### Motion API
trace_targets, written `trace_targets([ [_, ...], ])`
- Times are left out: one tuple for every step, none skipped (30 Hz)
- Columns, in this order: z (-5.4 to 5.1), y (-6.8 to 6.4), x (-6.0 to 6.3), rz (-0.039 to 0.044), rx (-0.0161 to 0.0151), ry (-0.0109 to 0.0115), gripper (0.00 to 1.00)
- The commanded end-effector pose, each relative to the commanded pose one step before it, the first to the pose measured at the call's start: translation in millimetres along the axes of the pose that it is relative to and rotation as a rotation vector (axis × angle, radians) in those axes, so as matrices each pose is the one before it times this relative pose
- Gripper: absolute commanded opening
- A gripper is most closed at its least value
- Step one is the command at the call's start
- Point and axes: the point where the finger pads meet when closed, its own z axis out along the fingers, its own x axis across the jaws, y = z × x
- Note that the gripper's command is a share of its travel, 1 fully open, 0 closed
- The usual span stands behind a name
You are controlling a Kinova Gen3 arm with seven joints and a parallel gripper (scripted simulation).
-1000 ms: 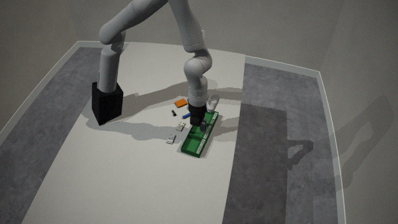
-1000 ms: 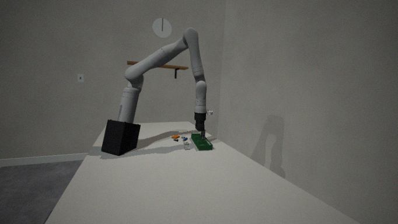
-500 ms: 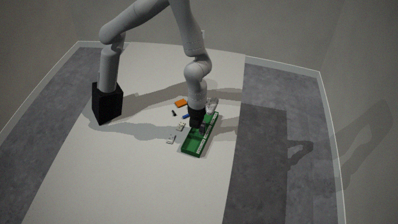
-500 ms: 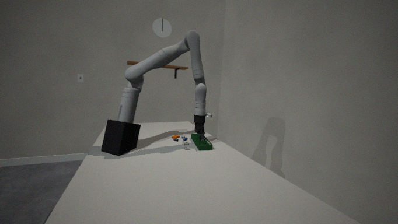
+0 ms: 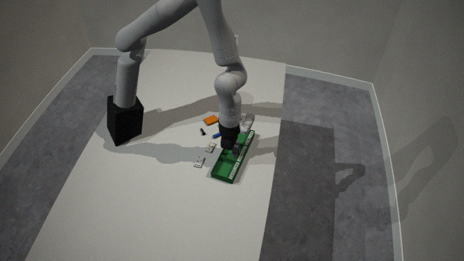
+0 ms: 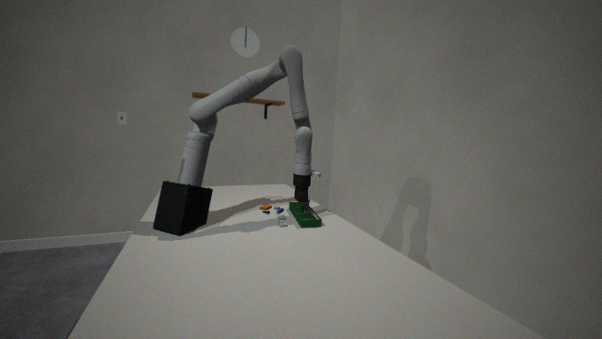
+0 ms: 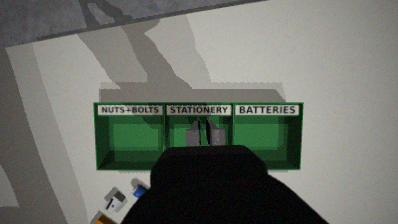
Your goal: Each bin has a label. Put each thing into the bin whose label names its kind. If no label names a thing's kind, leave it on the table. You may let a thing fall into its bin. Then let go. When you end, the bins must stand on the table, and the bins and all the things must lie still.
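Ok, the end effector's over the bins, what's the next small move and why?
Probably open the end effector. Its fingers stand narrowed, centred over the STATIONERY bin, so anything released should drop in there. Whether they pinch anything is too small to tell.

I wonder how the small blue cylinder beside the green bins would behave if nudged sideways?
The blue cylinder lies on its side, so a push across its axis would probably roll it. It looks tiny beside the green bins, so it is likely light and easily knocked away. Its round body may slip from a loose grip.
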Motion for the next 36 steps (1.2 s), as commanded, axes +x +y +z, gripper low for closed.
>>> trace_targets([
  [-0.7, -0.69, 0.19, 0.00001, 0.00171, 0.00045, 0.31],
  [0.0, 0.0, 0.0, 0.0, 0.0, 0.0, 0.31],
  [0.0, 0.0, 0.0, 0.0, 0.0, 0.0, 0.31],
  [0.0, 0.0, 0.0, 0.0, 0.0, 0.0, 0.31],
  [0.0, 0.0, 0.0, 0.0, 0.0, 0.0, 0.31],
  [0.0, 0.0, 0.0, 0.0, 0.0, 0.0, 0.31],
  [0.0, 0.0, 0.0, 0.0, 0.0, 0.0, 0.31],
  [0.0, 0.0, 0.0, 0.0, 0.0, 0.0, 0.31],
  [0.0, 0.0, 0.0, 0.0, 0.00001, 0.0, 0.31],
  [0.0, 0.0, 0.0, 0.0, 0.0, 0.0, 0.31],
  [0.0, 0.0, 0.0, 0.0, 0.0, 0.0, 0.31],
  [0.0, 0.0, 0.0, 0.0, 0.0, 0.0, 0.31],
  [0.0, 0.0, 0.0, 0.0, 0.0, 0.0, 0.31],
  [0.0, 0.0, 0.0, 0.0, 0.0, 0.0, 0.31],
  [0.0, 0.0, 0.0, 0.0, 0.0, 0.0, 0.31],
  [0.0, 0.0, 0.0, 0.0, 0.0, 0.0, 0.31],
  [0.0, 0.0, 0.0, 0.0, 0.0, 0.0, 0.31],
  [0.0, 0.0, 0.0, 0.0, 0.0, 0.0, 0.31],
  [0.0, 0.0, 0.0, 0.0, 0.0, 0.0, 0.31],
  [0.0, 0.0, 0.0, 0.0, 0.0, 0.0, 0.31],
  [0.0, 0.0, 0.0, 0.0, 0.0, 0.0, 0.31],
  [0.0, 0.0, 0.0, 0.0, 0.0, 0.0, 0.31],
  [0.0, 0.0, 0.0, 0.0, 0.0, 0.0, 0.31],
  [0.0, 0.0, 0.0, 0.0, 0.0, 0.0, 0.31],
  [0.0, 0.0, 0.0, 0.0, 0.0, 0.0, 0.31],
  [-1.25, 0.07, -0.01, 0.00001, -0.00012, -0.00002, 0.31],
  [-1.3, 0.01, 0.0, 0.0, 0.00001, 0.00001, 0.31],
  [-1.31, 0.01, 0.0, 0.0, 0.0, 0.00001, 0.31],
  [-1.42, -0.02, 0.0, 0.0, -0.00001, -0.00001, 0.31],
  [-1.33, 0.0, 0.0, 0.0, 0.0, 0.0, 0.31],
  [-1.33, 0.0, 0.0, 0.0, 0.0, 0.0, 0.31],
  [-1.33, 0.0, 0.0, 0.0, 0.0, 0.0, 0.31],
  [-1.33, 0.0, 0.0, 0.0, 0.0, 0.0, 0.31],
  [-1.33, 0.0, 0.0, 0.0, 0.0, 0.0, 0.31],
  [-1.33, 0.0, 0.0, 0.0, 0.0, 0.0, 0.31],
  [-1.33, 0.0, 0.0, 0.0, 0.0, 0.0, 0.31],
])
